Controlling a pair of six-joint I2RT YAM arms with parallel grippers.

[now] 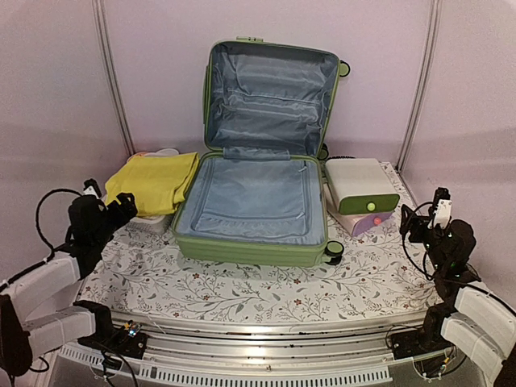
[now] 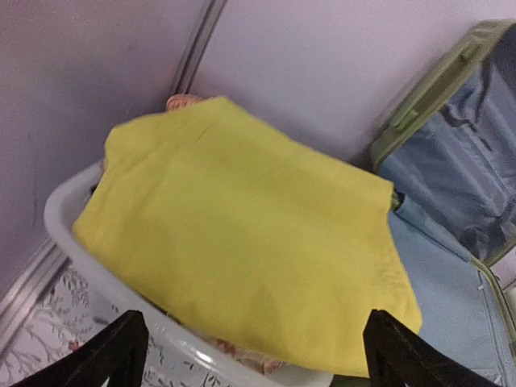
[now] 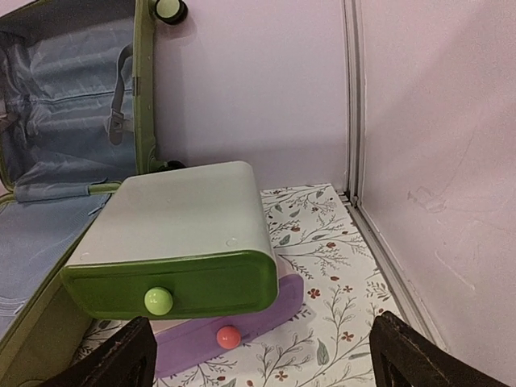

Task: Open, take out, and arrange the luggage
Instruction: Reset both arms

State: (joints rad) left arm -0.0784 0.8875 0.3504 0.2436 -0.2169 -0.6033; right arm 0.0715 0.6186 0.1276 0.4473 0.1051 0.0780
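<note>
From above: the suitcase [image 1: 256, 211] lies open mid-table, lid against the back wall [image 1: 161, 64], bare tablecloth [image 1: 242, 290] in front.
Left wrist: left gripper [image 2: 254, 351] spread wide, facing yellow cloth [image 2: 242, 242] on basket [image 2: 60, 214].
Right wrist: right gripper [image 3: 262, 355] spread wide, facing drawer box [image 3: 185, 234], side wall [image 3: 435, 161] close.

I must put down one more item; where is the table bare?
Widest: the flowered tablecloth between the light-green hard-shell suitcase and the near edge. A smaller patch lies between the white-green-purple drawer box and the right wall. Left is crowded: white plastic basket under yellow cloth.
</note>
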